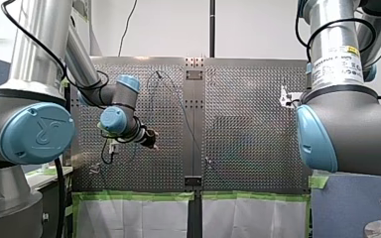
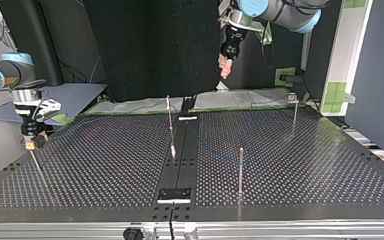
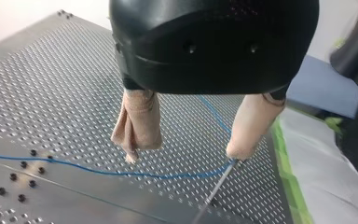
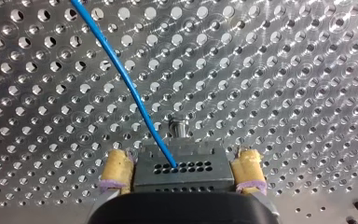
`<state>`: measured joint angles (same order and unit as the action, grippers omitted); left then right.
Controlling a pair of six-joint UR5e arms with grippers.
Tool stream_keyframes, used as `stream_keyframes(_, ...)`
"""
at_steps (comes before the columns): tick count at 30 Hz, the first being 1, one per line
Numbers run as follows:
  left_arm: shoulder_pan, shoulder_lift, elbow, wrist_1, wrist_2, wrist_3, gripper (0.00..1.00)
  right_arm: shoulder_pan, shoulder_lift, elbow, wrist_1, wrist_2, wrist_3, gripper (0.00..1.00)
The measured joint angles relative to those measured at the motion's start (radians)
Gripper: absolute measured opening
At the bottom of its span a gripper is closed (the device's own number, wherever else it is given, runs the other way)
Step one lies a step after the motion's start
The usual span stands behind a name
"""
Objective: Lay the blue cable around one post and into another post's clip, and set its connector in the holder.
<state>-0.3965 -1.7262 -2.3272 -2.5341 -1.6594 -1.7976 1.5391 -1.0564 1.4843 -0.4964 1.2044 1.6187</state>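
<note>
Toward the back, the left gripper (image 3: 185, 154) hangs above the worktop (image 3: 51, 93), fingers apart. We log the right gripper (image 4: 182, 156) with yellow-padded fingers clamped on the connector (image 4: 181, 173). The blue cable (image 4: 130, 88) enters that connector and crosses the worktop, meeting a thin post (image 3: 214, 191) under the left gripper.

My right arm's label (image 1: 337, 65) is illegible.

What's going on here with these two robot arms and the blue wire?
Two robot arms are running a blue cable across a perforated table fitted with thin posts. My right gripper has its yellow pads on either side of the cable's metal connector and appears to be gripping it, at the top view's left. My left gripper hangs open and empty above the table. Below it, the cable bends at a post.
</note>
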Motion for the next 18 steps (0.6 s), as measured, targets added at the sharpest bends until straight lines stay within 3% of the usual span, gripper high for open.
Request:
stream_keyframes(6,0.000,0.000,-0.002,0.048,0.011,-0.036,1.00,0.000,0.000,0.000,-0.003,-0.002,0.002,1.00)
stream_keyframes(18,0.002,0.000,-0.003,0.151,0.010,-0.042,1.00,0.000,0.000,0.000,-0.004,-0.006,0.005,1.00)
